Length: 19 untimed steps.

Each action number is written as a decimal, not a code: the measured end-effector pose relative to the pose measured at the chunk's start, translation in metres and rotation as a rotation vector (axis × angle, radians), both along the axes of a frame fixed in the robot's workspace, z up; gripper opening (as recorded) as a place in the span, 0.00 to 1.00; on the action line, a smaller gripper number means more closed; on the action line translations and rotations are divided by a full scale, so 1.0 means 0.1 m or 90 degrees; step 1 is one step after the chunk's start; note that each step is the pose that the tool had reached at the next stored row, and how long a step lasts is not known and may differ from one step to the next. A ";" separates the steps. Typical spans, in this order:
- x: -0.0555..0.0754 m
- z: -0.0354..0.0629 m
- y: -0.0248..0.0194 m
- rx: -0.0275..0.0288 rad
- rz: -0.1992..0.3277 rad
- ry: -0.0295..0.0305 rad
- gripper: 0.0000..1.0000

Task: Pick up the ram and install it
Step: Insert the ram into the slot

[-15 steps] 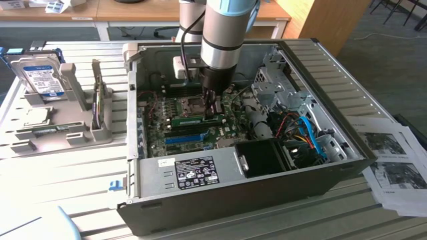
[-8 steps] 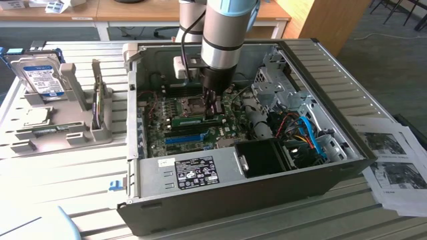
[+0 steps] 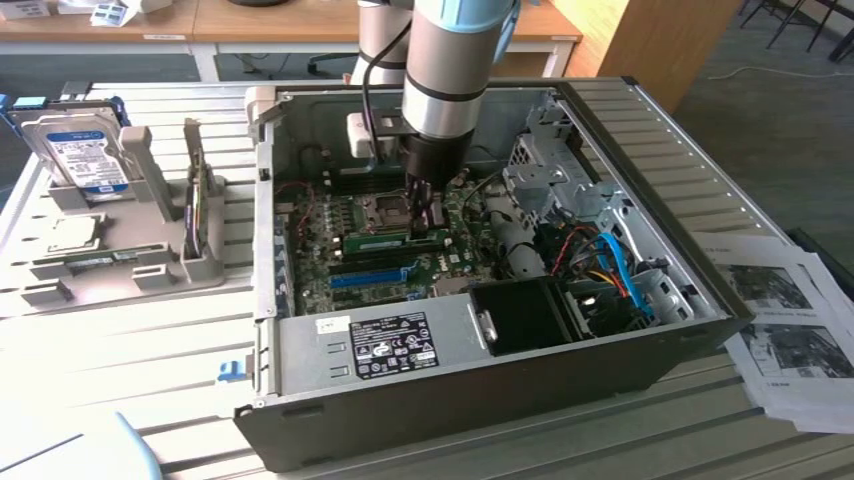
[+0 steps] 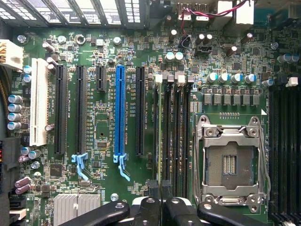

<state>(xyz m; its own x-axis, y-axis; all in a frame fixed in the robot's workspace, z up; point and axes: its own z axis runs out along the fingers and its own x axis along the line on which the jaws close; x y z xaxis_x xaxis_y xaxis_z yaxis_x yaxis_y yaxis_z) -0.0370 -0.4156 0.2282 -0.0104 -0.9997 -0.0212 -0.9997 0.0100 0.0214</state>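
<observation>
- The ram (image 3: 378, 241) stands on its long edge deep inside the open computer case (image 3: 667, 170), a green strip low over the motherboard.
- In the exterior view, one end of it runs out to the exterior view's left and the other end meets the tips of the gripper (image 3: 427, 228).
- The jaws are drawn in to a narrow gap and pinch the stick by its thin faces, with the arm coming straight down from above.
- From the wrist, the gripper (image 4: 160, 205) sits right over the bank of dark memory slots (image 4: 175, 132). The stick's edge is hard to pick out against them, so I can't tell whether it is seated.
- Just beside those slots is the open CPU socket (image 4: 230, 160) with its metal frame, and on their other side is the long blue slot (image 4: 120, 113).
- In the exterior view the ram lies between the socket (image 3: 391, 210) and the blue slot (image 3: 371, 277).
- Outside the case, at the exterior view's left, a grey rack (image 3: 147, 270) holds a hard drive (image 3: 83, 150) upright.
- Printed sheets (image 3: 787, 320) lie at the exterior view's right.
</observation>
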 end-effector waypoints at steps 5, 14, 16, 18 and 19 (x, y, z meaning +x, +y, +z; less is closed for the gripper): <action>0.00 -0.018 0.000 0.0000 0.000 0.0000 0.11; 0.00 -0.019 0.000 0.0000 0.000 0.0000 0.11; 0.00 -0.019 0.000 0.0000 0.000 0.0000 0.11; 0.00 -0.020 0.000 0.0001 0.000 -0.0002 0.18; 0.00 -0.020 0.000 0.0001 0.000 -0.0001 0.18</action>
